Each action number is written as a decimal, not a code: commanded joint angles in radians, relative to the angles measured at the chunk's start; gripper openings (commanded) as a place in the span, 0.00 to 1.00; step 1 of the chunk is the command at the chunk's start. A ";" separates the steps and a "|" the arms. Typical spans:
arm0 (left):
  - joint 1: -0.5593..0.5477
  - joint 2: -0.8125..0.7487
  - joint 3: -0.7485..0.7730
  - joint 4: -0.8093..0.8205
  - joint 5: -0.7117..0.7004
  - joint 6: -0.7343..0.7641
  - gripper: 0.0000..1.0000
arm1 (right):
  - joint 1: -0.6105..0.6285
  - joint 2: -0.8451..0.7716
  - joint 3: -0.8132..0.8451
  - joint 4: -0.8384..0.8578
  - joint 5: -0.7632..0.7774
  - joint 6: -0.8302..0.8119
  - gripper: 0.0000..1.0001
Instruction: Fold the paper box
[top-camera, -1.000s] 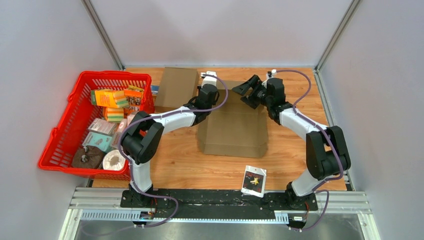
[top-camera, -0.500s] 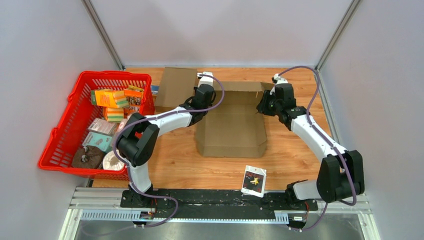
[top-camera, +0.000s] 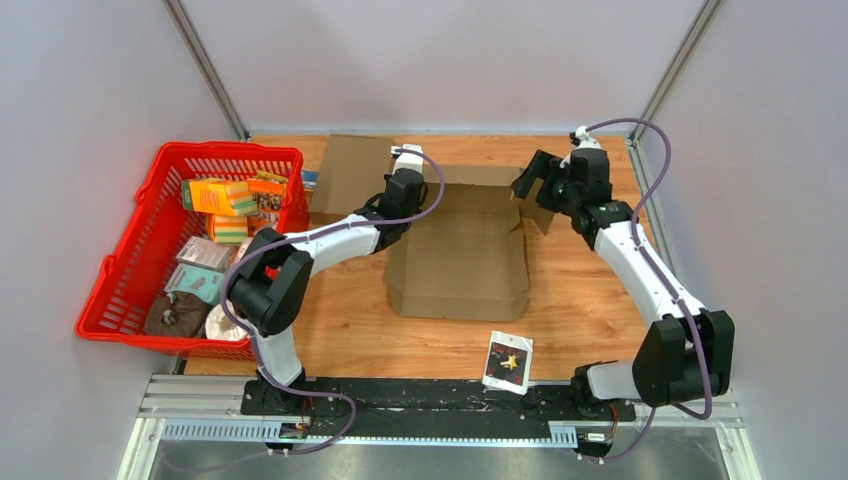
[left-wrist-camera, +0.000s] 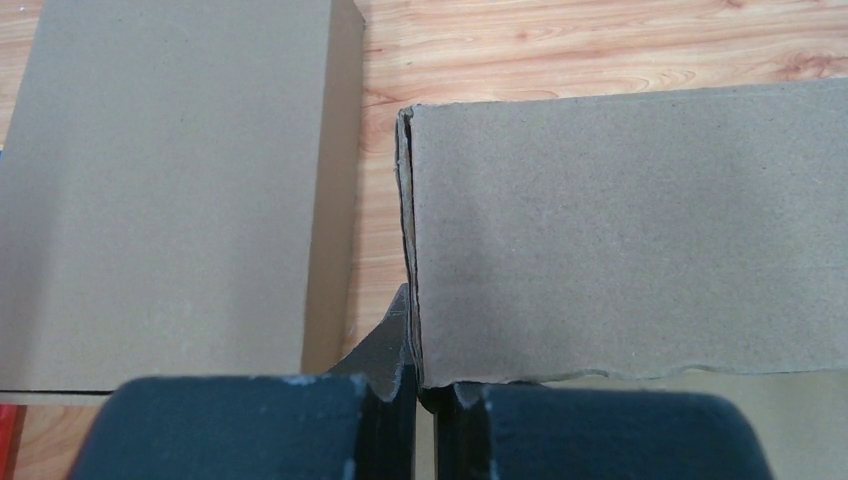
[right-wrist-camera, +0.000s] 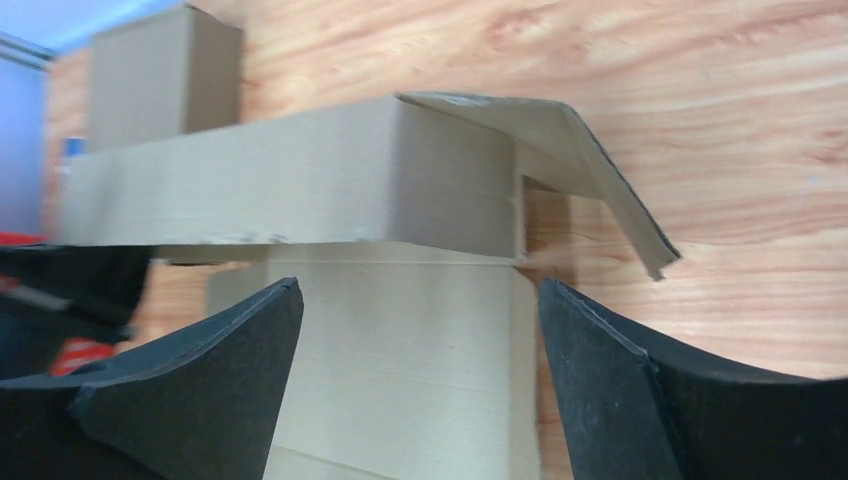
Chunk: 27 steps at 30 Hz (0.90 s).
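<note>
Box (top-camera: 460, 255) sits midway on the surface (top-camera: 570, 310), rear wall (left-wrist-camera: 620, 230) raised. Left claw (left-wrist-camera: 422, 400) is clamped on that wall's left end; right claw (right-wrist-camera: 418, 290) gapes wide, facing the wall's right end and its splayed flap (right-wrist-camera: 600, 190).

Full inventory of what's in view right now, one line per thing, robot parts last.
paper box: 1, brown, table centre, half folded, far wall raised
cardboard box: 1, brown, closed, far left, beside the basket
basket: 1, red, left side
basket contents: several, orange boxes, pale packets, a white roll; exact count unclear
packet: 1, black with a printed picture, near edge, in front of the paper box
table: 1, wood
left arm: 1, white and black
right arm: 1, white and black
left fingers: black, shut on the paper box's far-left wall edge
right fingers: black, open, at the far-right corner flap, gripping nothing
</note>
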 joint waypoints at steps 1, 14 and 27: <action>0.003 -0.017 0.011 -0.057 0.021 0.007 0.00 | -0.067 0.025 0.112 -0.010 -0.188 0.125 0.91; 0.003 -0.021 -0.001 -0.046 0.037 0.008 0.00 | -0.098 0.317 0.246 0.167 -0.475 0.431 0.44; 0.005 -0.040 -0.018 -0.033 0.027 0.004 0.00 | -0.205 0.253 0.062 0.357 -0.505 0.493 0.73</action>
